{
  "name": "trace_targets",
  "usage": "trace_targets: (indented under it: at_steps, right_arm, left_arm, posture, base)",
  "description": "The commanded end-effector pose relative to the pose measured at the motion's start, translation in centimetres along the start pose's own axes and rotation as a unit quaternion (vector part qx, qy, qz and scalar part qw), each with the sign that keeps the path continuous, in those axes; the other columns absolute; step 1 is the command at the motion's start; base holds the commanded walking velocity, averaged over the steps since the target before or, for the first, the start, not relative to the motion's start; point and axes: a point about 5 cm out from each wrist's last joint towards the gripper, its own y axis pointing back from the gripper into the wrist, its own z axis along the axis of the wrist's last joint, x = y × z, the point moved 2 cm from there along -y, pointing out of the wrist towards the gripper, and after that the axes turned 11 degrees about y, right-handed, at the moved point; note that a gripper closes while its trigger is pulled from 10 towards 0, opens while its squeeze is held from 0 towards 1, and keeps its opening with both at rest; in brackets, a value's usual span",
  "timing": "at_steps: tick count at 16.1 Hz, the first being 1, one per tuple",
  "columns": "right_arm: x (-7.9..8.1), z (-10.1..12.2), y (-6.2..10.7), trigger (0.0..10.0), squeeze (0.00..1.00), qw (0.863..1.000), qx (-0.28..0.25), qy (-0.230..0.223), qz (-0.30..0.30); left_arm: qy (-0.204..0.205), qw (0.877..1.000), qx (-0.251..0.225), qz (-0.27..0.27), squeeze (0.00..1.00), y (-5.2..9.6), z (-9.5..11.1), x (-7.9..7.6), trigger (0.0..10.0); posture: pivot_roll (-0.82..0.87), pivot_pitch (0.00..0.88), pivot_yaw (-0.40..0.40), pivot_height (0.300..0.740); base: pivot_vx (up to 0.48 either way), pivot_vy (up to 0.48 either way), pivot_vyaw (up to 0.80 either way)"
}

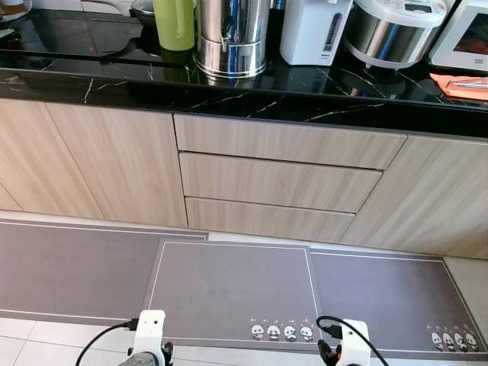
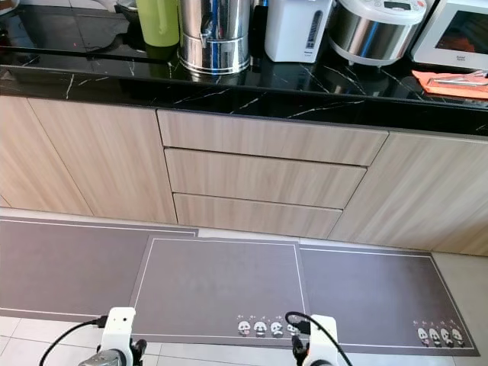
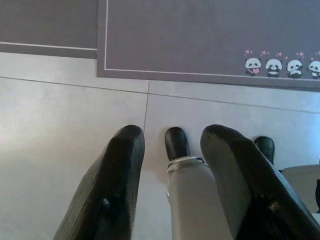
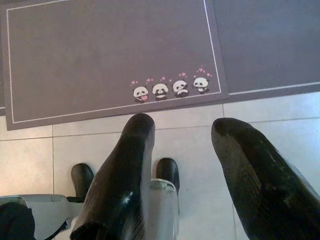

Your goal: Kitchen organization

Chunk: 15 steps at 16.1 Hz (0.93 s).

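Head views show the worktop [image 1: 305,95] with a steel urn [image 1: 231,34]; wrist views show both grippers, left gripper [image 3: 172,137] and right gripper [image 4: 182,127], jaws wide, above the floor [image 3: 60,115].

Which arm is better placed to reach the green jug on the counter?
Probably the left. The green jug stands left of the steel urn, on that arm's side. Both the left hand and right hand hang open over the floor.

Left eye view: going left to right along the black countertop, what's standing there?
Green jug → steel urn → white hot-water dispenser → rice cooker → microwave, with an orange cloth lying before it.
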Motion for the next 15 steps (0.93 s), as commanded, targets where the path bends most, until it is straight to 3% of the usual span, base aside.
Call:
trace_targets:
  at_steps: [1, 10, 12, 15]
  right_arm:
    - [-0.2, 0.1, 0.0, 10.0, 0.0, 1.0, -0.002, 0.006, 0.004]
    - [0.2, -1.0, 0.2, 10.0, 0.0, 1.0, 0.018, 0.017, 0.012]
    - [-1.2, -1.9, 0.7, 10.0, 0.0, 1.0, 0.027, 0.012, 0.004]
    - [-1.2, -2.4, 0.8, 10.0, 0.0, 0.999, 0.031, 0.015, 0.008]
  left_arm:
    - [0.009, 1.0, -0.002, 0.003, 0.0, 0.0, 0.2, -0.1, 10.0]
    - [0.022, 1.0, -0.007, 0.001, 0.0, -0.1, 0.5, -0.3, 10.0]
    - [0.031, 0.999, -0.021, 0.001, 0.0, -0.2, 1.8, 0.0, 10.0]
    - [0.029, 0.999, -0.021, 0.002, 0.0, -0.2, 1.8, 0.0, 10.0]
  posture:
    - [-0.05, 0.0, -0.089, 0.74]
    - [-0.08, 0.0, -0.08, 0.74]
    - [-0.09, 0.0, -0.057, 0.74]
    - [-0.08, 0.0, -0.06, 0.74]
  base:
    - [0.0, 0.0, 0.0]
    - [0.0, 0.0, 0.0]
    - [0.0, 0.0, 0.0]
    - [0.0, 0.0, 0.0]
